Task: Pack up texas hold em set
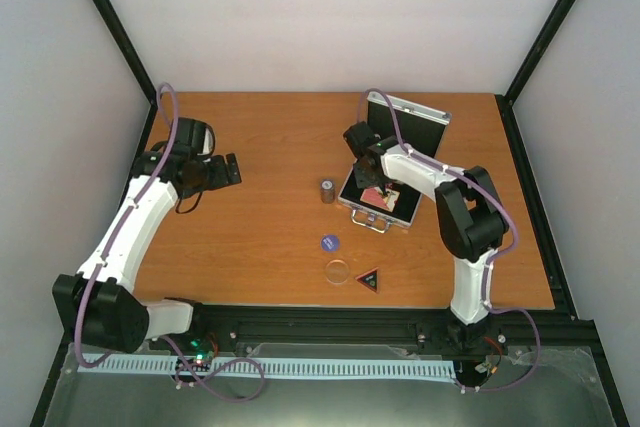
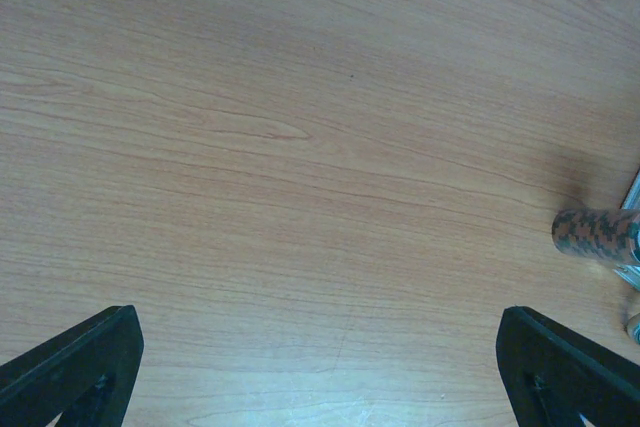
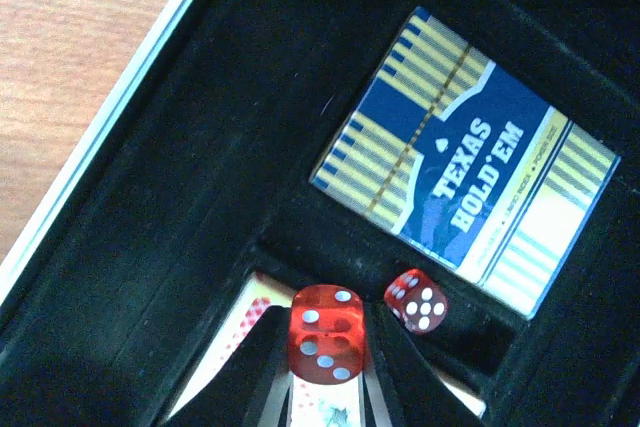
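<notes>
The silver case (image 1: 398, 219) lies open at the table's right centre, its lid (image 1: 412, 119) tilted back. My right gripper (image 3: 326, 339) hangs over the black lining, shut on a red die (image 3: 326, 332). A second red die (image 3: 417, 300) rests in the narrow slot just beyond. The blue-gold deck (image 3: 465, 187) sits in its compartment, and the red deck (image 3: 232, 345) lies under the fingers. A dark cylinder (image 1: 327, 190) stands left of the case. Nearer the front lie a blue chip (image 1: 330, 242), a clear disc (image 1: 338, 271) and a black triangle (image 1: 369, 280). My left gripper (image 2: 320, 387) is open over bare wood.
The case's silver rim (image 3: 110, 117) borders the wooden table (image 1: 250, 247). In the left wrist view the cylinder (image 2: 595, 232) shows at the right edge, far from the left fingers (image 2: 70, 362). Black frame posts stand at the table's corners.
</notes>
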### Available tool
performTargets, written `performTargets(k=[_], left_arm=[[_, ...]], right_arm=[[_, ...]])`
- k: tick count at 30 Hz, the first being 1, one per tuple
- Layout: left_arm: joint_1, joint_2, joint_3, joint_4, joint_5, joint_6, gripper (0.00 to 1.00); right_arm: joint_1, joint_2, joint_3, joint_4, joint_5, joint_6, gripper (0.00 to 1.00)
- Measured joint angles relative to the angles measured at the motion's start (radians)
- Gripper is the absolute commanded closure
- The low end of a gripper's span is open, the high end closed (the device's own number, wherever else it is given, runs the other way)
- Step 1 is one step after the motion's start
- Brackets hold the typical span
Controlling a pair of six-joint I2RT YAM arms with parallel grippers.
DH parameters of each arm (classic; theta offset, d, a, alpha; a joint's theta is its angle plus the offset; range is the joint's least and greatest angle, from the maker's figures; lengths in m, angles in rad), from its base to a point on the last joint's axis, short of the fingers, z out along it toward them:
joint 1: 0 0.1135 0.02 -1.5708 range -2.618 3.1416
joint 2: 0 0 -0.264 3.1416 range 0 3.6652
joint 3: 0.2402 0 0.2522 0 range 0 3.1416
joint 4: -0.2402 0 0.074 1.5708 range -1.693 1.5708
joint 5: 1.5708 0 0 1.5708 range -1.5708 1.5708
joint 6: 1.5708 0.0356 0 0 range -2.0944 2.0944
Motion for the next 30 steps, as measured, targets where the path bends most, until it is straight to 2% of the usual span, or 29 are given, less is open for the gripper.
performTargets(k=[15,18,21,23,30], left_arm=[[0.0,0.031,0.0,0.001,-0.003,0.0,0.0],[0.0,0.036,0.0,0.001,-0.004,0.0,0.0],[0.0,0.041,0.0,0.002,-0.004,0.0,0.0],[0.0,0.042,0.0,0.002,-0.004,0.0,0.0],[0.0,0.042,0.0,0.003,-0.003,0.0,0.0]], right_arm=[[-0.055,0.095,0.002,0.062,0.003,0.01,0.97],[-0.057,0.097,0.004,0.062,0.0,0.015,0.68],[-0.058,0.096,0.007,0.064,0.001,0.028,0.51],[-0.058,0.089,0.009,0.072,0.011,0.036,0.46],[-0.071,0.093,0.007,0.085,0.008,0.039,0.45]])
